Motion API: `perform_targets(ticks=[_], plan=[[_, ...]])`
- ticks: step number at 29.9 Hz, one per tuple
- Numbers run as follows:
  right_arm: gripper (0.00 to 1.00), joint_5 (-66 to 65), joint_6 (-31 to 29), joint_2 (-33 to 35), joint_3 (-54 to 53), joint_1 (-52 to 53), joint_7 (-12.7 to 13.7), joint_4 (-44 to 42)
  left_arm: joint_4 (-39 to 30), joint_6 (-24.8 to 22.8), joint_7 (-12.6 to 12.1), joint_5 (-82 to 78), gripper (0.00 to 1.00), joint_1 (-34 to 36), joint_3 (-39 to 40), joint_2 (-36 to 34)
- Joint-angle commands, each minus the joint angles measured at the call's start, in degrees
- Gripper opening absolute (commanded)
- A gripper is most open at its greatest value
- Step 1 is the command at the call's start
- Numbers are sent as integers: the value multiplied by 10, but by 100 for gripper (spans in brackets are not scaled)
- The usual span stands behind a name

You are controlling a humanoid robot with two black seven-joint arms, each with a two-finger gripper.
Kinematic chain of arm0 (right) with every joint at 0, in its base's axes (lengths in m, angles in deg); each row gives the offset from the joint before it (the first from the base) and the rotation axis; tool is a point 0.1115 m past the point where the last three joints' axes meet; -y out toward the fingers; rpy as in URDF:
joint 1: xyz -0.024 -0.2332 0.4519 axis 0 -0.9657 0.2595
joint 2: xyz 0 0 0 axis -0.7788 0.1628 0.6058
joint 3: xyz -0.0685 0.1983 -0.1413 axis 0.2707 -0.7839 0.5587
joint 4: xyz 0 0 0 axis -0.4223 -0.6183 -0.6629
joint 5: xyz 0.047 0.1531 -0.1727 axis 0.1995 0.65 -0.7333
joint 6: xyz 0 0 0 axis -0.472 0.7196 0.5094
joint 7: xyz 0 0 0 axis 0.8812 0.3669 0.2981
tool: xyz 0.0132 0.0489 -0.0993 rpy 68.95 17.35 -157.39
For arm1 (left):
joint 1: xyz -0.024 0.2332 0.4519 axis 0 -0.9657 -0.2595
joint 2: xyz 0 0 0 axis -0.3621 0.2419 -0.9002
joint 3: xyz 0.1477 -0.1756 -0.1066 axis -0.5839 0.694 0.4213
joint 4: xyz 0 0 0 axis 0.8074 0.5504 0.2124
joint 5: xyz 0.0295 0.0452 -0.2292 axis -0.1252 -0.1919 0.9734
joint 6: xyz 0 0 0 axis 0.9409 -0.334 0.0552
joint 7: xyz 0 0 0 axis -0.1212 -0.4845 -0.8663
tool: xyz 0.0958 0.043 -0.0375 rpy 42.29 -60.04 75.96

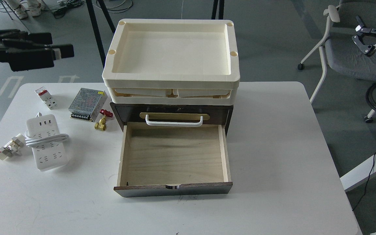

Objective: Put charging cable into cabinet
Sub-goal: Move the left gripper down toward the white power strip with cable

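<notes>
The charging cable (46, 143) is a flat white power strip with its cord coiled round the middle; it lies on the left of the white table (289, 147). The cabinet (173, 112) is a dark brown box in the middle, with its pale plywood drawer (173, 155) pulled open toward me and empty. My left gripper (62, 44) is high at the far left, above and behind the cable, with its fingers apart and empty. My right gripper (357, 31) is open and empty at the far right, off the table over a chair.
Cream trays (171, 58) are stacked on the cabinet. A perforated metal box (86, 103), a brass valve with a red handle (102, 120), a white-and-red breaker block and a clear-and-metal fitting lie around the cable. A grey chair (344, 52) stands at the right.
</notes>
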Motion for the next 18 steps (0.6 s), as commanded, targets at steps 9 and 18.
perform_targets(ticks=[9, 18], plan=[[100, 0, 0, -4, 0, -10, -3, 0, 84, 0, 0, -281, 100, 9, -144, 85], [100, 0, 0, -3, 0, -13, -3, 0, 257, 0, 0, -290, 99, 10, -159, 227]])
